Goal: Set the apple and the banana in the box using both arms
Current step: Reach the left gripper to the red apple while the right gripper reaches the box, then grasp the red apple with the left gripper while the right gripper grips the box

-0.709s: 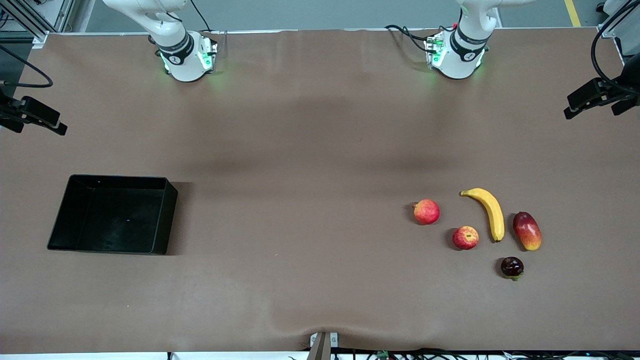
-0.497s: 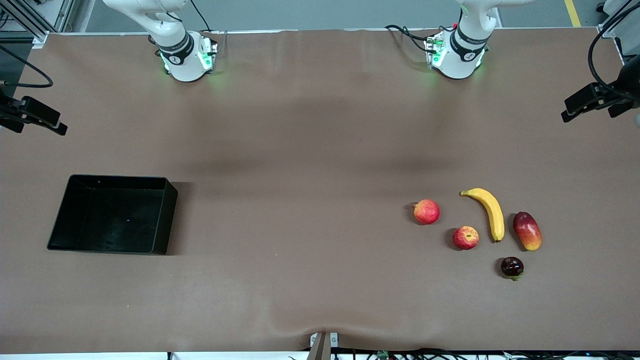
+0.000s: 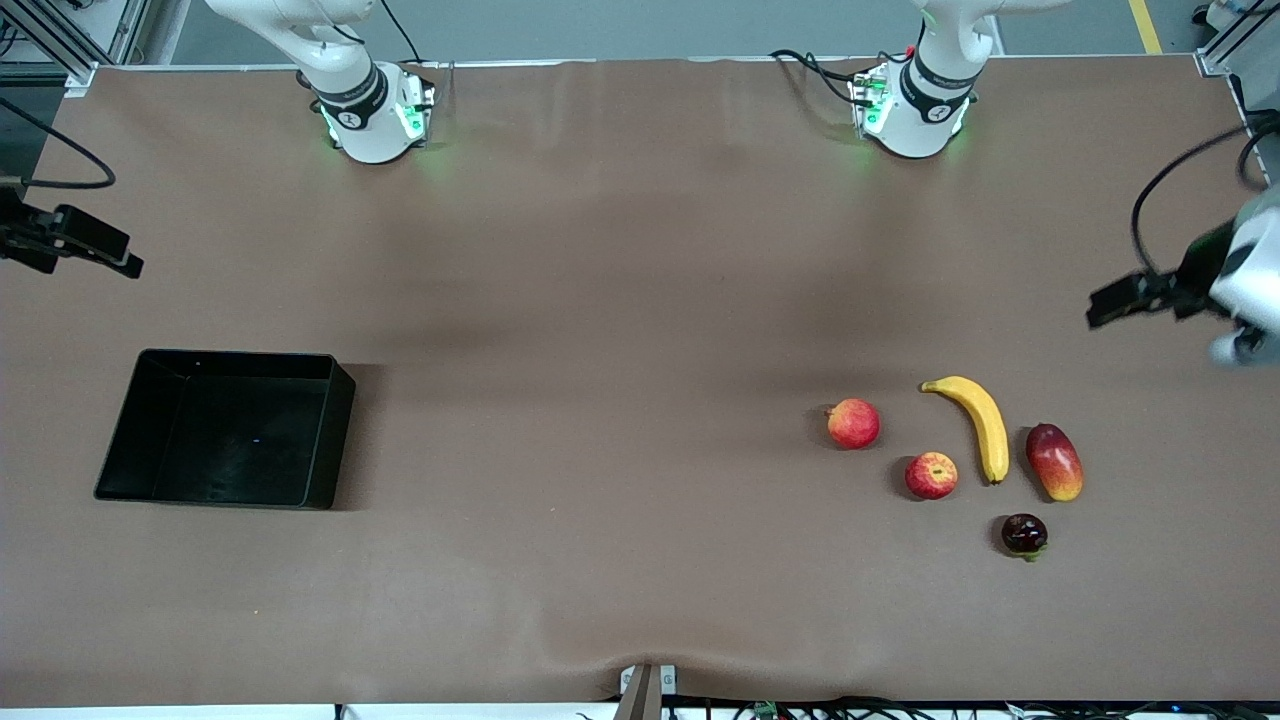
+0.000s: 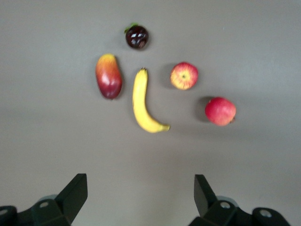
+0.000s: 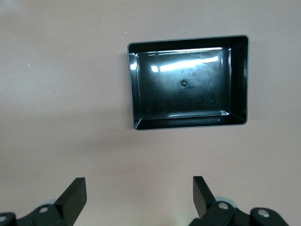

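A: Where's everything sitting?

B: The box (image 3: 130, 425) is waiting empty; the apple (image 3: 931, 475) and banana (image 3: 981, 425) are lying well apart from it, toward the left arm's end.

A: Grippers?

B: The left gripper (image 4: 140, 197) is hanging spread over bare table near the banana, probably lining up. The right gripper (image 5: 139, 197) is spread too (hovering near the box).

table showing: 1 apple (image 3: 931, 475) | 1 banana (image 3: 978, 421) | 1 box (image 3: 336, 420) | 1 pinkish-red fruit (image 3: 853, 423) | 1 mango (image 3: 1054, 461) | 1 dark fruit (image 3: 1024, 534) | 2 arms
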